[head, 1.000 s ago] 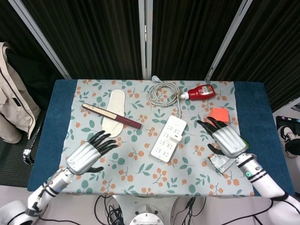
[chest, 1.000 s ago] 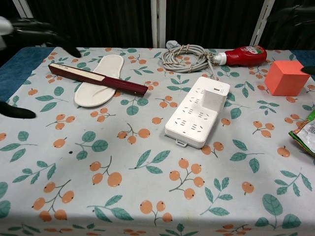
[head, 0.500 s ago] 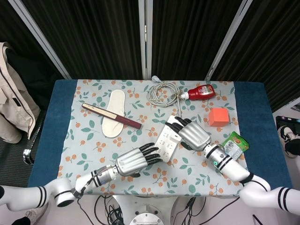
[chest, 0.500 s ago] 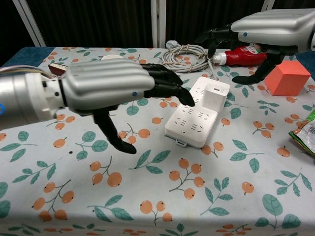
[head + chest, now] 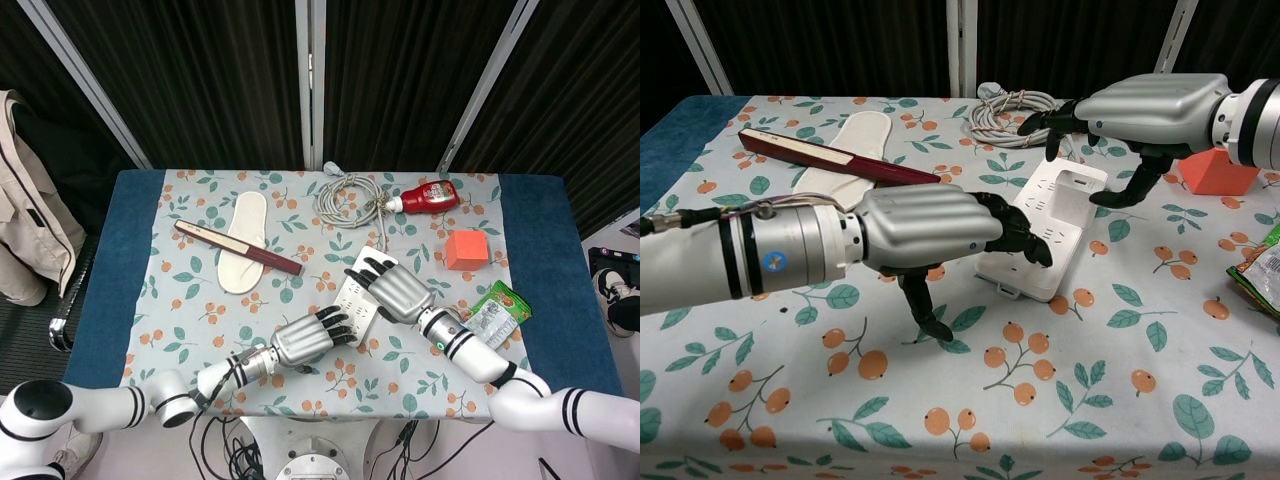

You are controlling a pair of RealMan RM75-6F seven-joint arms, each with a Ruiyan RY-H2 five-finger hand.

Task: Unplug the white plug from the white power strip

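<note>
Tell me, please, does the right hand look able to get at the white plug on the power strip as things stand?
Probably yes. The right hand hovers open just above the white plug, which stands exposed at the far end of the white power strip. The left hand is at the strip's near end, clear of the plug.

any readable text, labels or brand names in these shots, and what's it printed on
None can be read.
red sauce bottle: label print too blurred to read.
green snack packet: print too small and cut off at the frame edge.
white power strip: no readable marking.
left hand: blue dot, no text.
</note>
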